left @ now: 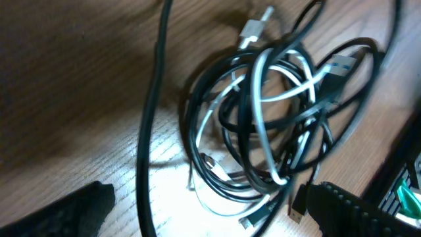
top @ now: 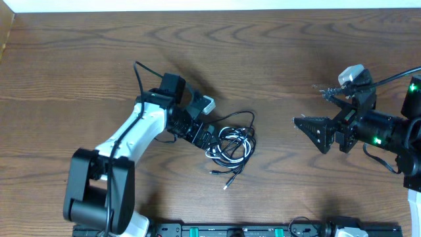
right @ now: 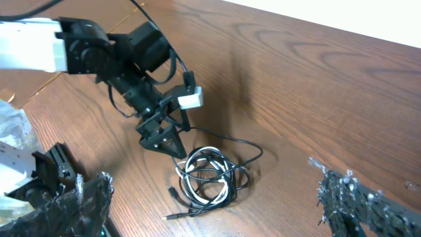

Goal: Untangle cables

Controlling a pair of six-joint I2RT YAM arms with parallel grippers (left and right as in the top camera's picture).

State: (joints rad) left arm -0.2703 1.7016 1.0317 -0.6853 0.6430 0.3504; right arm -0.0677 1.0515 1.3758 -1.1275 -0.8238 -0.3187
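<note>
The cables (top: 230,143) lie in one tangled coil of thin black cords and one white cord on the wooden table, with plug tips trailing toward the front (top: 227,185). The coil fills the left wrist view (left: 270,125) and shows in the right wrist view (right: 207,176). My left gripper (top: 209,139) is open, low over the coil's left edge, with its fingers on either side of the cords. My right gripper (top: 309,128) is open and empty, well to the right of the coil.
The brown wooden table (top: 276,52) stretches around the coil. A black rail (top: 223,230) runs along the front edge. The arms' own thicker black cables (top: 139,76) (top: 395,78) loop near the left arm and right arm.
</note>
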